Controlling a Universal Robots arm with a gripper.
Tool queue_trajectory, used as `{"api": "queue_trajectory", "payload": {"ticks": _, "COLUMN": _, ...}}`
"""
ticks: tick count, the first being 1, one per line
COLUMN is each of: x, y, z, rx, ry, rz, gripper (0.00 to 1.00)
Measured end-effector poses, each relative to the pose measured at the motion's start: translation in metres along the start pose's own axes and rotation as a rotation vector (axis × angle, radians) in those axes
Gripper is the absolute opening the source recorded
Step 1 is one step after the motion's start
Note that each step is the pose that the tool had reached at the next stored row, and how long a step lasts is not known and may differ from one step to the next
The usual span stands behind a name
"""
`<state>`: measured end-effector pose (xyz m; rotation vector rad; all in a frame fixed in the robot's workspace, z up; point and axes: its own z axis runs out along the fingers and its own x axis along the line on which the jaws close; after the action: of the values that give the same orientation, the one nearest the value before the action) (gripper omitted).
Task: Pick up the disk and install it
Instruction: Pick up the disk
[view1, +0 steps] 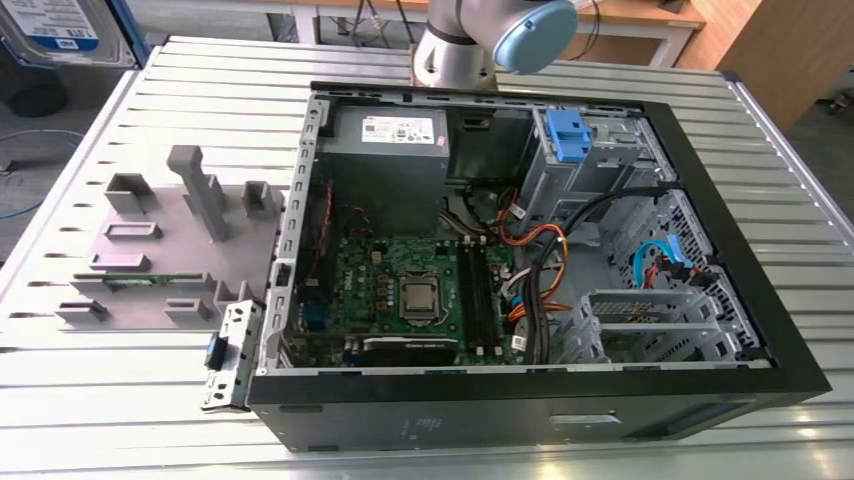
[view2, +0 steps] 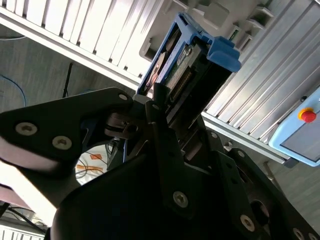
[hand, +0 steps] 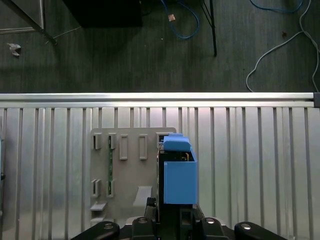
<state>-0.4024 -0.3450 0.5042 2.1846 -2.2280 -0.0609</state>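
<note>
PC case (view1: 534, 410) lies open on the table (view1: 774, 180), from centre to the exterior view's right. Inside it: power supply (view1: 387, 130) in the far left corner, motherboard (view1: 400, 290) on the case floor in front of it, drive cage (view1: 587, 150) in the far right corner, cable bundle (view1: 534, 260) between board and cage. Fixture plate (view1: 147, 250) on the table, just left of the case. Loose bracket (view1: 227, 360) just beside the case's near left corner. Arm (view1: 461, 45) behind the case. Disk (view1: 60, 30) at the exterior view's upper left. First wrist view: disk sits in the gripper (hand: 174, 212), over the plate's edge, table under both, floor (hand: 100, 55) past the table rim.
</note>
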Motion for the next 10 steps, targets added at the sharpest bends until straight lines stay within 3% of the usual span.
{"api": "queue_trajectory", "payload": {"ticks": 10, "x": -0.0005, "y": 0.0011, "z": -0.0254, "rx": 0.0002, "ry": -0.0001, "rz": 0.0, "gripper": 0.35}}
